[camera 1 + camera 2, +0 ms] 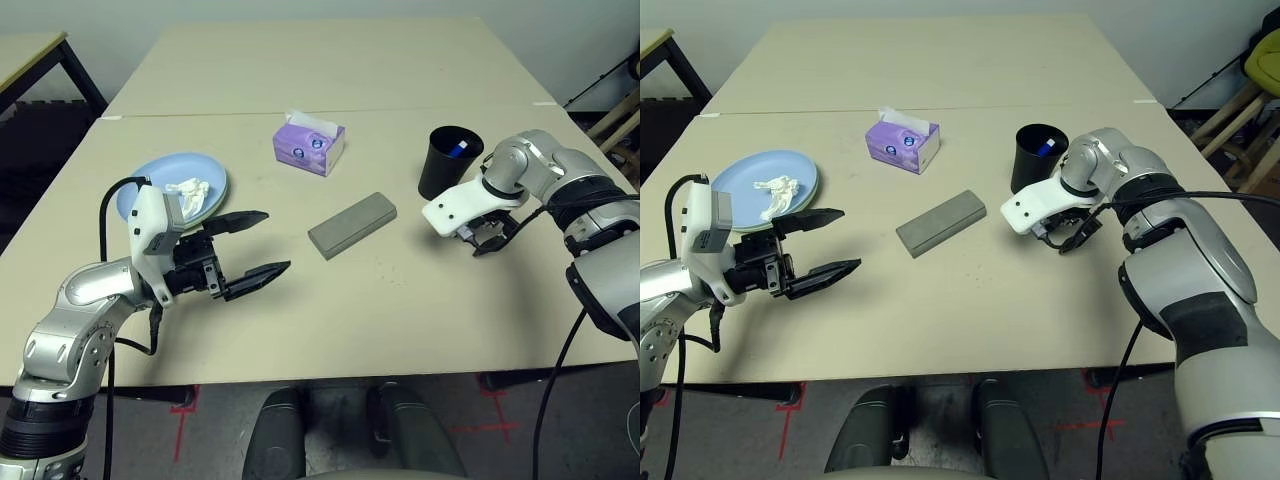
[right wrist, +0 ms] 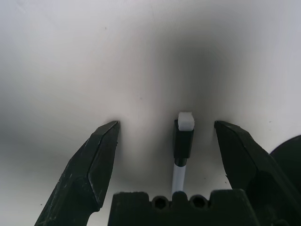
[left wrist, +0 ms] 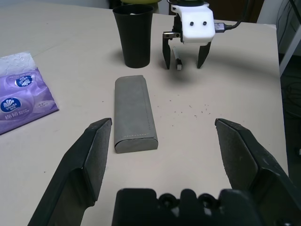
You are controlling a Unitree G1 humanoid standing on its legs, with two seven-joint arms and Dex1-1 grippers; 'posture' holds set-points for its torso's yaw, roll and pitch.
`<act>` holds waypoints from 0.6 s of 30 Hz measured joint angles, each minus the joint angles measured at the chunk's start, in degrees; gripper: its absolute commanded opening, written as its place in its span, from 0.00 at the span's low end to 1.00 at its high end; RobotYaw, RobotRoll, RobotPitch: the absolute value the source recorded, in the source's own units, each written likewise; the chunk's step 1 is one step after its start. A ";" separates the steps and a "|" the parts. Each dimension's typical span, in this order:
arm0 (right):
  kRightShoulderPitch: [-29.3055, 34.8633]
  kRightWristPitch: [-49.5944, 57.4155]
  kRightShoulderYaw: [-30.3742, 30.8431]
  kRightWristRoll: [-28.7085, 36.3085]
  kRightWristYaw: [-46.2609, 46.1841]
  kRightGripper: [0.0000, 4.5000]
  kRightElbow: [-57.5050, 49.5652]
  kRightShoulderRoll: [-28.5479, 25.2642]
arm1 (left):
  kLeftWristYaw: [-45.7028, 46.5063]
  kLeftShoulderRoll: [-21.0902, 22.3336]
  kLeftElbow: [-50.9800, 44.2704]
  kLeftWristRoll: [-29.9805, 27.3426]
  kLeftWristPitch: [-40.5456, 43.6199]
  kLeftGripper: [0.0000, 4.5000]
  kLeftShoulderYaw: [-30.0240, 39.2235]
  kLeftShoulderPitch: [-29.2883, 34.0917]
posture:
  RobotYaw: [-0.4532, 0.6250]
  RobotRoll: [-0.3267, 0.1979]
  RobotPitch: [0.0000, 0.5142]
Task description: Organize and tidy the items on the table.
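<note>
Right gripper (image 1: 482, 238) points straight down at the table (image 1: 400, 300), its two black fingers spread apart and holding nothing. One pen (image 2: 182, 141) lies on the table between the fingertips, nearer one finger than the other and touching neither; its white cap end points away from the wrist. Bare tabletop extends in front of this gripper to the near table edge. One black cup (image 1: 448, 160) stands upright just beyond the gripper, apart from it, with a blue-and-white pen end (image 1: 457, 149) showing inside its rim.

Left gripper (image 1: 252, 245) is held level above the table, pointing across toward the right gripper, its fingers wide apart and empty. One grey glasses case (image 1: 352, 224) lies flat between the two grippers, well clear of both, with open surface on all sides. One purple tissue box (image 1: 309, 143) sits beyond the case, apart from it.

Plates: a blue plate (image 1: 150, 190) rests on a green plate (image 1: 222, 190), of which just a sliver of rim shows, behind the left gripper near the left table edge. One crumpled white tissue (image 1: 190, 189) lies on the blue plate.

A seam (image 1: 200, 114) crosses the table beyond the tissue box; the surface past it is bare.

Right forearm reaches in from the right edge with the wrist bent downward. Left forearm rises from the near left corner with the wrist turned inward.
</note>
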 measured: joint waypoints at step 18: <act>1.34 -0.62 -1.71 2.15 -0.21 0.07 -0.91 -1.81 | -0.26 0.21 0.34 -0.25 0.02 1.00 -0.04 -1.92 | 0.53 0.62 0.30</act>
